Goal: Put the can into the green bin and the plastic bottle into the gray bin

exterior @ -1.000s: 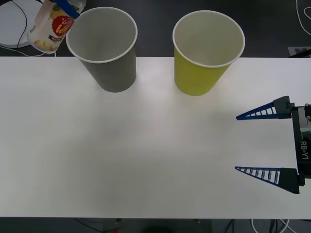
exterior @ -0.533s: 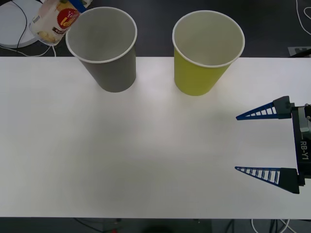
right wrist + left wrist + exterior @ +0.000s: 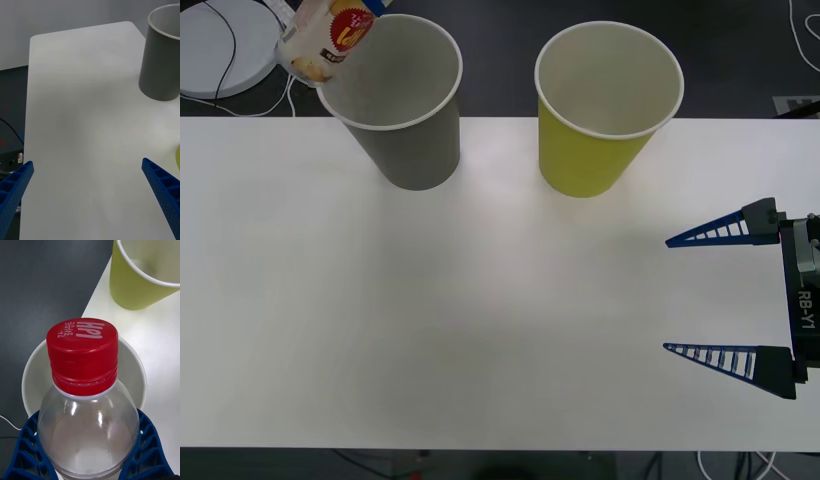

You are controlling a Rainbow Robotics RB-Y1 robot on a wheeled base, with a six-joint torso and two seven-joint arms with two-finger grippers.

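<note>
The plastic bottle (image 3: 332,37) hangs over the gray bin's (image 3: 412,140) far left rim, the green bin (image 3: 595,150) to its right.

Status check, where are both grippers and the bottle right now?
Left gripper shut on plastic bottle, above gray bin's far-left rim. Right gripper open, parked at table's right. Nothing blocking the bin.
</note>
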